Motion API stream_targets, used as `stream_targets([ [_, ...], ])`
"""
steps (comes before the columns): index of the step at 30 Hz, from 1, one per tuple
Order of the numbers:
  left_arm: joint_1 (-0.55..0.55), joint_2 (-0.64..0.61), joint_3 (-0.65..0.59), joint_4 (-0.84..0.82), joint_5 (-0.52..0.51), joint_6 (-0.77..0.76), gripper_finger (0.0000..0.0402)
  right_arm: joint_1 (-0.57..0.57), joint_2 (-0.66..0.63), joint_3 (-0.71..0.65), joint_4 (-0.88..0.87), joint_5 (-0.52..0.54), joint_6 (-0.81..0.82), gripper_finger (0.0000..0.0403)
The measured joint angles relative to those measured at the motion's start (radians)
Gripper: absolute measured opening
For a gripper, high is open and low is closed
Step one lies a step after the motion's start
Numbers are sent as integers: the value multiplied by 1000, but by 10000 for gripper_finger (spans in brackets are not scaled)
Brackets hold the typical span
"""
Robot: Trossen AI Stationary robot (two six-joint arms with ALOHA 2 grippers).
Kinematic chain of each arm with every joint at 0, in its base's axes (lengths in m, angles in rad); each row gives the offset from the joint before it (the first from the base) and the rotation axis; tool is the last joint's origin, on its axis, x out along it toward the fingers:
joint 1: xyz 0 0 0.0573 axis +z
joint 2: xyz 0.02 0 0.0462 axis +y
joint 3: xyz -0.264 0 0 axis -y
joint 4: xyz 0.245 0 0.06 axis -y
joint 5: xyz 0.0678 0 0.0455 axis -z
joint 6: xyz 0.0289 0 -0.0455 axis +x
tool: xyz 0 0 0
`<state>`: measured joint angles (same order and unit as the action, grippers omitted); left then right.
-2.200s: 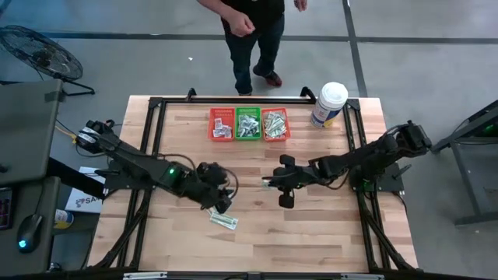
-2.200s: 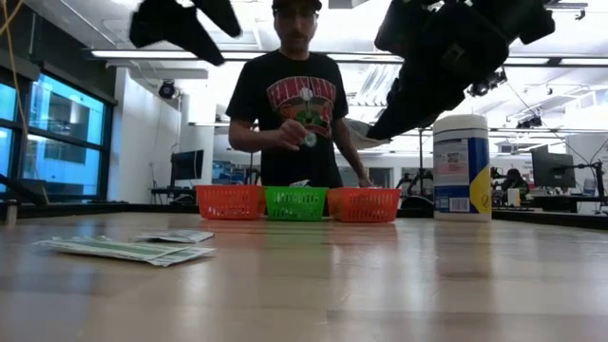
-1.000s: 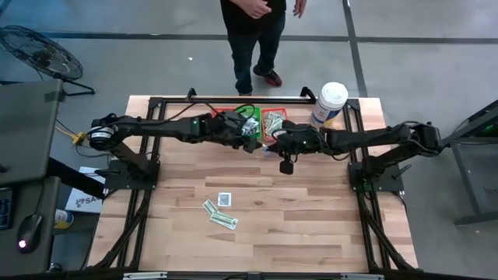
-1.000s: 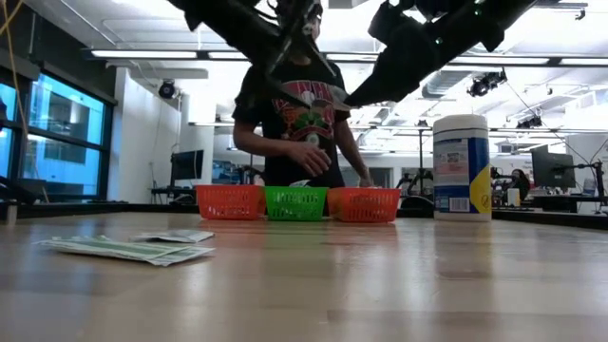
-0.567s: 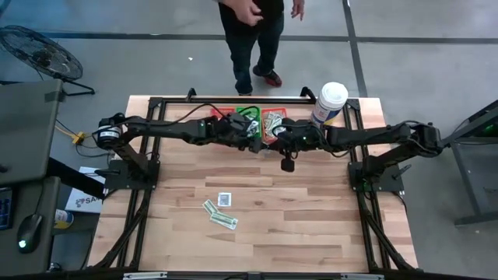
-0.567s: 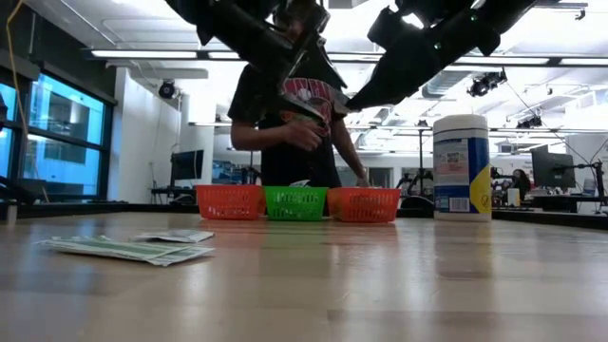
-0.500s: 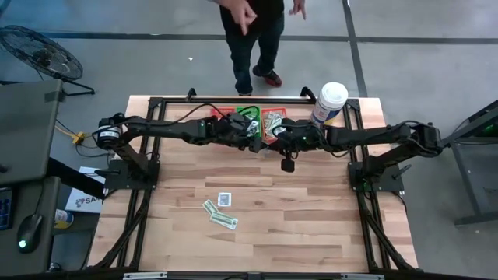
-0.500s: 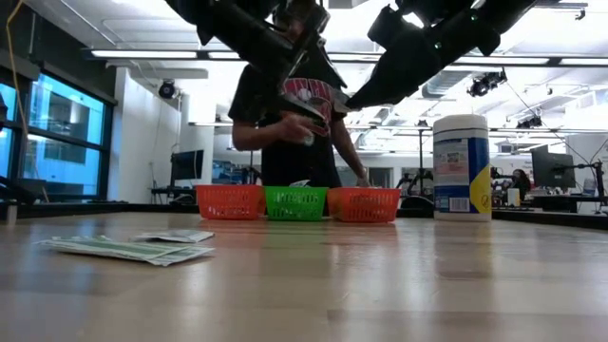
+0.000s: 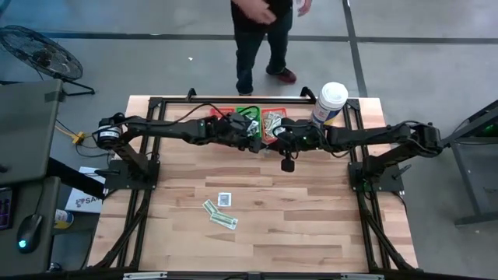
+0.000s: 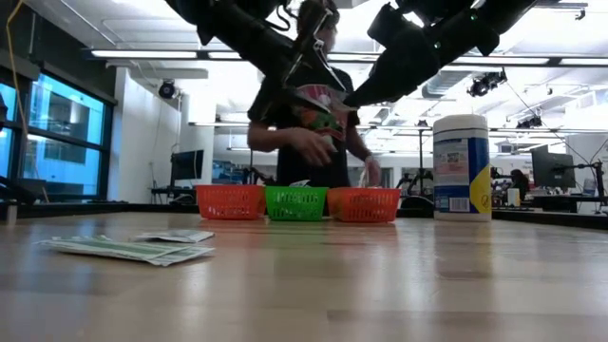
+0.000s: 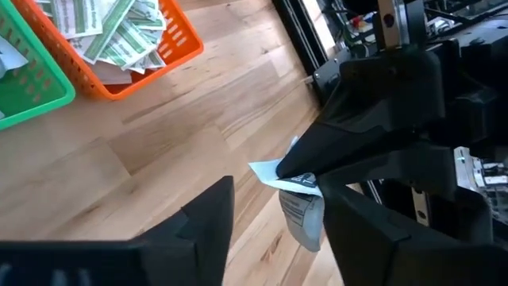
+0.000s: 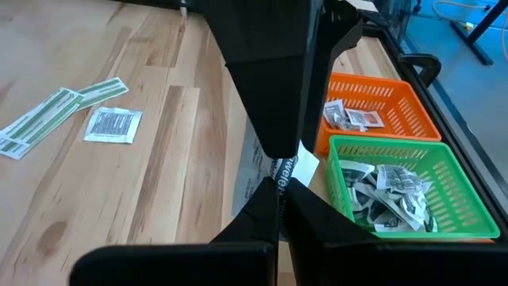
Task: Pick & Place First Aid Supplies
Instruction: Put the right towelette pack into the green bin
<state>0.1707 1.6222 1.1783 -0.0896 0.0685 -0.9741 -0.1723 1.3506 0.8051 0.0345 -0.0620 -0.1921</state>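
My right gripper (image 12: pixel 279 189) is shut on a white printed packet (image 11: pixel 302 213), one of the first aid supplies, above the table just on the near side of the baskets. My left gripper (image 11: pixel 278 195) faces it, open, with one finger on each side of that packet; whether a finger touches it I cannot tell. In the high view the two grippers meet at the far middle, left (image 9: pixel 255 138) and right (image 9: pixel 274 140). Three more packets (image 9: pixel 222 210) lie flat on the table's middle. Other packets fill the green basket (image 12: pixel 397 191) and the orange basket (image 12: pixel 373 115). My right gripper pinches the white packet's upper edge (image 11: pixel 270 169) between its two fingertips. The fingers slant down, coming from the table's right. The packet is lifted clear of the table and droops below the fingertips.
Three small baskets (image 9: pixel 249 120) stand in a row at the far edge, partly under the arms. A white tub with a blue label (image 9: pixel 328 103) is at the far right. A person (image 9: pixel 261 31) stands beyond the far edge. Bare wood lies toward the near side.
My left gripper has gone toward my right gripper, its fingers now standing around the packet. The right gripper has risen and moved toward the far side with the packet. The person behind the table has stepped toward the right.
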Motion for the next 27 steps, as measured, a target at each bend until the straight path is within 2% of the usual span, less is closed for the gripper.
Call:
stream_targets([
  [6, 0, 17, 1, 45, 38, -1, 141, 0, 0, 0, 21, 1, 0, 0],
  [15, -1, 32, 1, 42, 23, 0, 127, 0, 0, -1, 3, -1, 0, 0],
  [18, -1, 32, 1, 42, 23, 4, 98, 0, 0, -1, -11, 0, 0, 0],
  [23, -2, 32, 1, 42, 23, 21, 19, 0, 0, 0, -16, 0, 0, 0],
  [27, -2, 32, 1, 42, 23, 35, 12, 0, 0, 0, -16, 0, -5, 0],
])
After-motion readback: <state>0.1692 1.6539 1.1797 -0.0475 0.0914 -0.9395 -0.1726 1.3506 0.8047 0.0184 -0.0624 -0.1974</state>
